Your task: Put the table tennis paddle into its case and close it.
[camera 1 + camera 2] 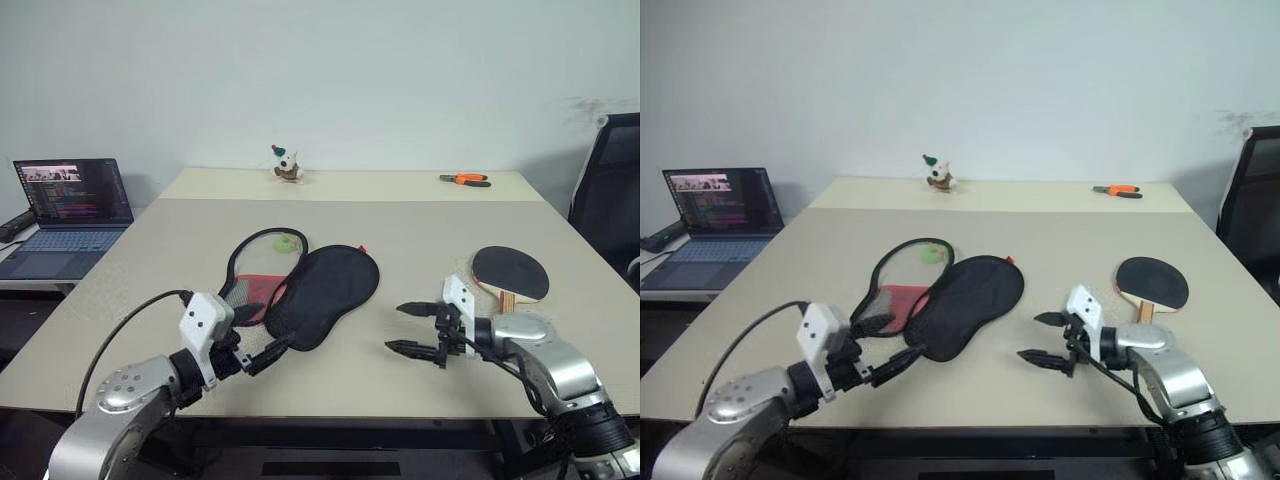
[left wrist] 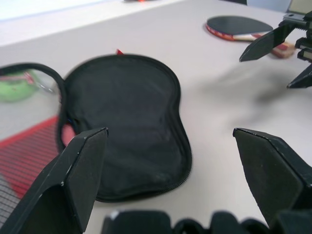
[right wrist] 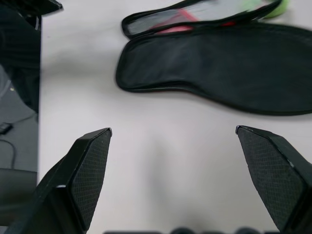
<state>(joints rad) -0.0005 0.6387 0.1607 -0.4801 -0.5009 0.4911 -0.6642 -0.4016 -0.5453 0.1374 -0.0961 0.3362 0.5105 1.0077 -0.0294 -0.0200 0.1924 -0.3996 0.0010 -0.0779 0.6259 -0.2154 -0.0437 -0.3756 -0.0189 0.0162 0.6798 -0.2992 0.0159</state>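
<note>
Leftmost, a laptop (image 1: 70,215) sits on a side desk well apart from both arms. Nearer, the left gripper (image 1: 262,355) hovers just above the table (image 1: 420,230), its two black fingers spread wide and holding nothing. Just beyond its fingertips lies the case (image 1: 305,290), unzipped and folded open, the black half on the right, the red mesh half with the green charm (image 1: 287,241) on the left. Between the arms the table is bare. The right gripper (image 1: 405,330) points toward the case, fingers wide apart and empty. Just behind it, on its outer side, lies the table tennis paddle (image 1: 510,272), black face up. Far beyond both grippers stand a small toy (image 1: 286,165) and orange pliers (image 1: 466,180).
</note>
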